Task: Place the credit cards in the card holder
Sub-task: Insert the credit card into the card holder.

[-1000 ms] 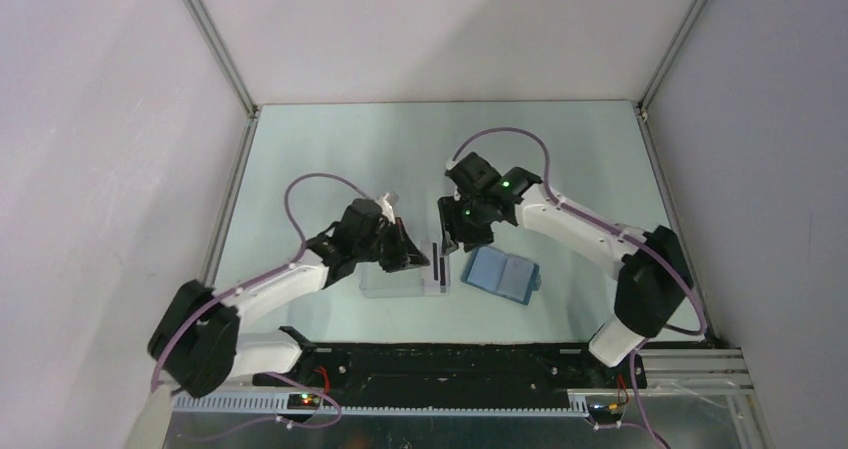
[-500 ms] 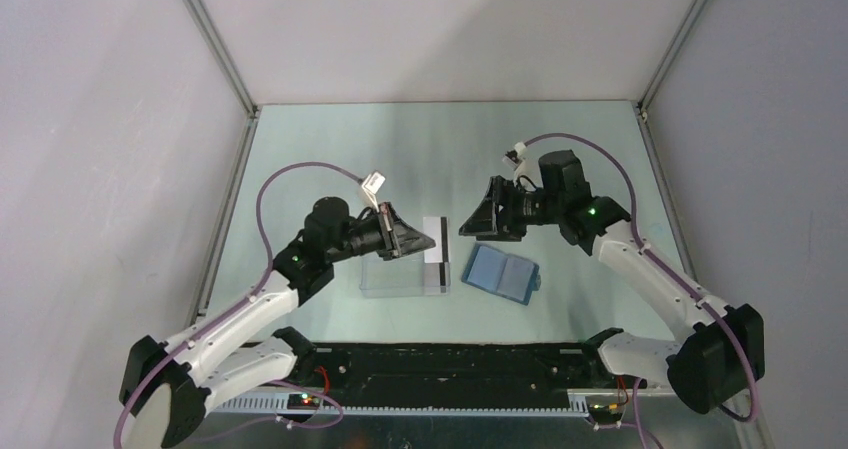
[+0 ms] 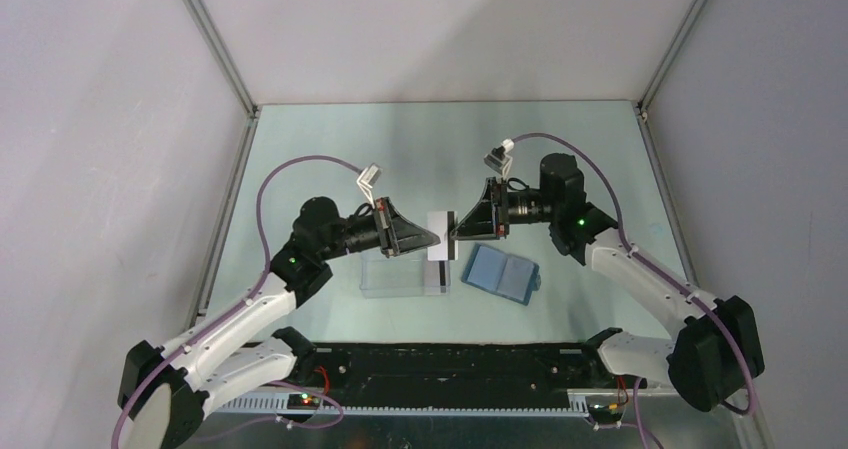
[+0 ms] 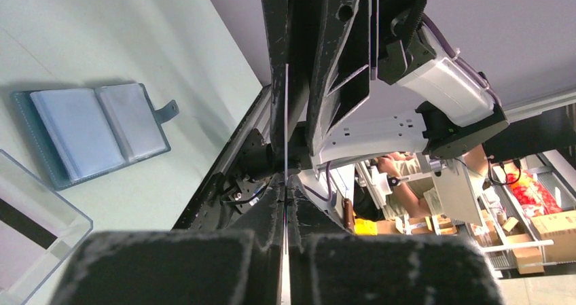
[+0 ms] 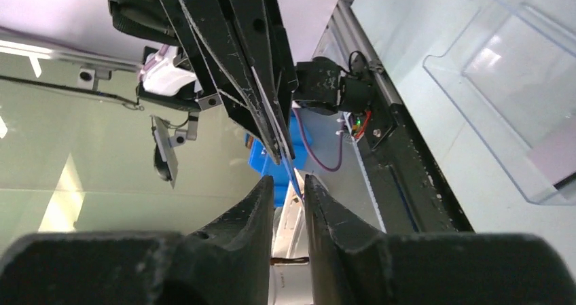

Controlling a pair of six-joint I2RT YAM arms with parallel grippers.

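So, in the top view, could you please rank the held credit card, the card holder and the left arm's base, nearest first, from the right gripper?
1. credit card, right between the fingers of the right gripper.
2. card holder, lying open just below and to the right.
3. left arm's base, far off at the near-left edge.

Open table [image 3: 440, 144] beyond, clear box [image 3: 395, 277] beside card holder [image 3: 503, 274], card [image 3: 438, 234] held above the box's right end
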